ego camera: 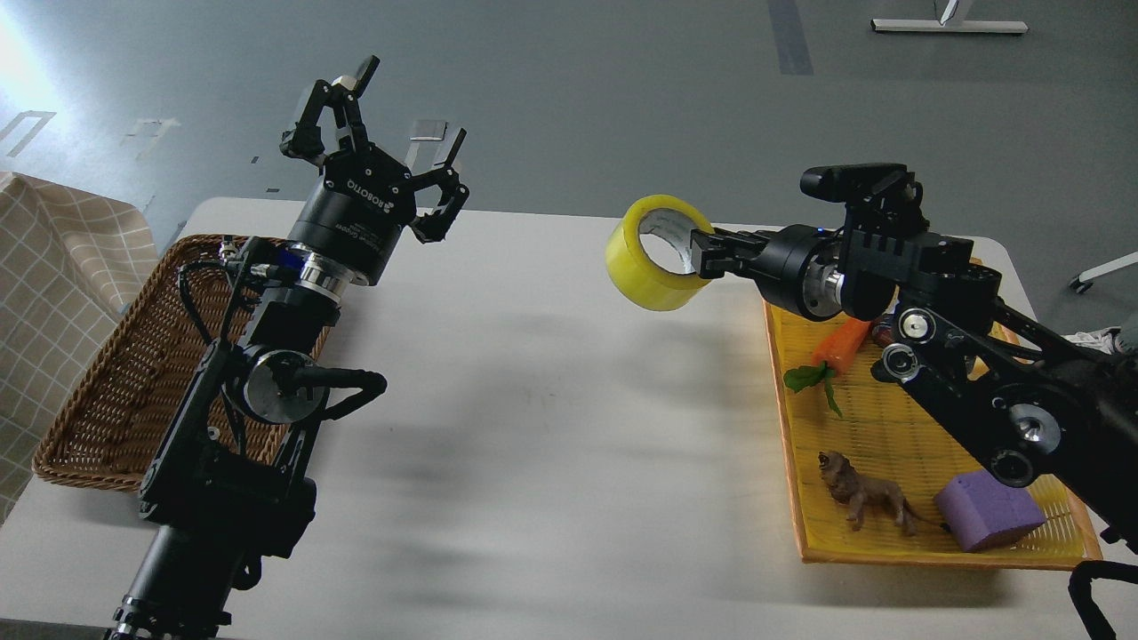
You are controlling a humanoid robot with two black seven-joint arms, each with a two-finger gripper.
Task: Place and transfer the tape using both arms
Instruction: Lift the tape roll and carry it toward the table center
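The tape (647,267), a wide yellow roll with a grey-white core, hangs in the air above the white table, left of the yellow basket (898,427). My right gripper (705,252) is shut on the roll's right wall, one finger inside the core. My left gripper (402,114) is open and empty, raised above the table's far left edge near the brown wicker basket (116,373), well apart from the tape.
The yellow basket holds an orange toy carrot (840,345), a toy lion (862,498) and a purple block (987,511); my right arm hides other items there. A checked cloth (44,293) lies at the far left. The white table (551,427) spans the middle.
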